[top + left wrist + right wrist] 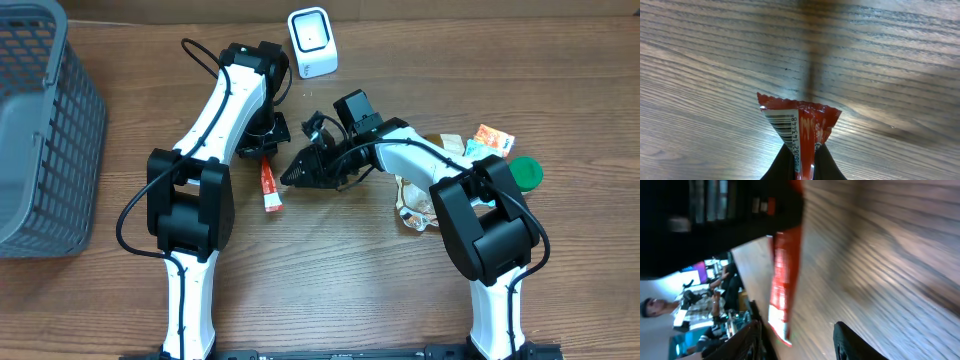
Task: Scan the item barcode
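The red sachet point(807, 125) hangs pinched at one end by the left fingers point(777, 169), which are closed tight on it; its other end sticks out free above the bench point(715, 60), and its barcode point(785, 125) faces the left wrist camera. From overhead the sachet point(269, 187) hangs near the middle of the bench point(330, 290), just beside the tips of the right fingers point(297, 176). Those fingers point(750, 340) stand partly apart, holding nothing, with the sachet point(782, 275) just ahead of the gap.

The bench is brown wood with a long grain; a white scanner point(311, 42) stands at its far edge, a grey basket point(40, 130) at the left, and a green lid point(526, 173) and an orange packet point(493, 138) at the right; past the bench edge the right wrist view shows a blurred room with people.

The left arm point(225, 105) reaches far forward and folds back down; the right arm point(420, 152) reaches leftward, low.
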